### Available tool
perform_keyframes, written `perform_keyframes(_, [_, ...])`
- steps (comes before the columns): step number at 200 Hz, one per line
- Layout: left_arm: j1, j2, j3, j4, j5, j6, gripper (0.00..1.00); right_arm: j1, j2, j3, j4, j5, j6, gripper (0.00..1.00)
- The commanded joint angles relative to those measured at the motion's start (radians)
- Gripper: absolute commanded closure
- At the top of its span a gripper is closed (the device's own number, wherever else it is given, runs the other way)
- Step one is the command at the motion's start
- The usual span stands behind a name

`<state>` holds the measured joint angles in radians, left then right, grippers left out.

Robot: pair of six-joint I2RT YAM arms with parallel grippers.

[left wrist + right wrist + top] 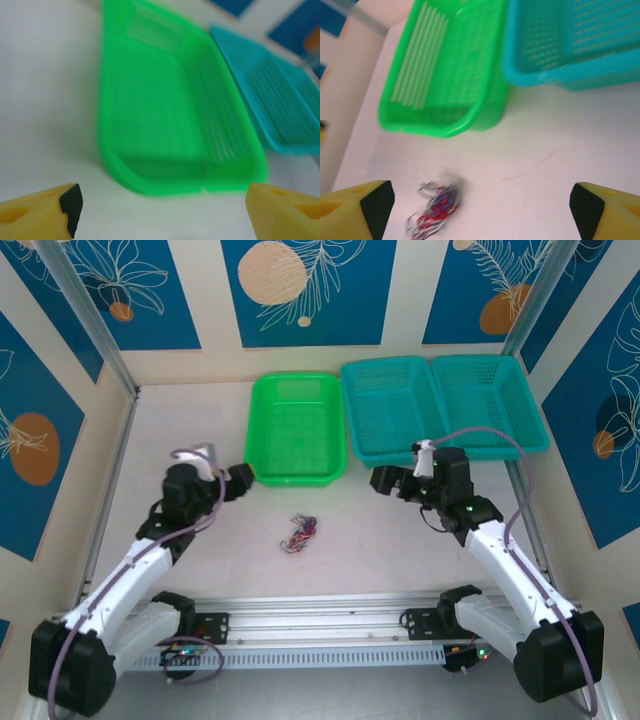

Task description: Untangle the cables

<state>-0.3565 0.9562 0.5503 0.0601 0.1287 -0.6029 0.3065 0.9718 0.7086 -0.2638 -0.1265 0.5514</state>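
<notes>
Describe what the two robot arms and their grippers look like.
Both the left arm and right arm have white link shells with black joints and black bases. A thin purple cable loops along each one. The left gripper and right gripper each carry yellow wedge-shaped fingers faced with black pads. A small green light glows on the right arm.

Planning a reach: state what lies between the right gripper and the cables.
Only bare white tabletop, per the top view, separates the right gripper from the tangled thin cables.
</notes>
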Motion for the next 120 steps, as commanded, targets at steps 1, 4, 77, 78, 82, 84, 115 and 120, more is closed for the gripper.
perform_keyframes(1, [-0.134,0.11,0.014,-0.003,0.104,-0.199,0.19,0.111,0.059,0.042,-0.03,-0.05,0.091,0.07])
perform_keyframes(4, [-0.154,0.13,0.013,0.016,0.1,-0.212,0.2,0.123,0.068,0.044,-0.025,-0.045,0.096,0.07])
perform_keyframes(77, [-0.283,0.507,0.108,0.161,0.049,-0.184,0.44,0.352,0.256,0.021,0.119,0.028,0.148,0.06])
perform_keyframes(78, [-0.283,0.51,0.109,0.161,0.048,-0.184,0.45,0.354,0.258,0.021,0.121,0.029,0.149,0.06])
perform_keyframes(82, [-0.282,0.517,0.11,0.16,0.042,-0.184,0.49,0.36,0.268,0.021,0.129,0.031,0.154,0.06])
perform_keyframes(84, [-0.282,0.522,0.112,0.161,0.04,-0.184,0.52,0.365,0.271,0.02,0.134,0.031,0.155,0.06])
perform_keyframes(115, [-0.281,0.544,0.107,0.178,0.044,-0.2,0.9,0.435,0.366,0.023,0.199,0.07,0.166,0.06])
perform_keyframes(120, [-0.281,0.543,0.104,0.181,0.049,-0.203,0.94,0.443,0.384,0.025,0.21,0.081,0.169,0.06])
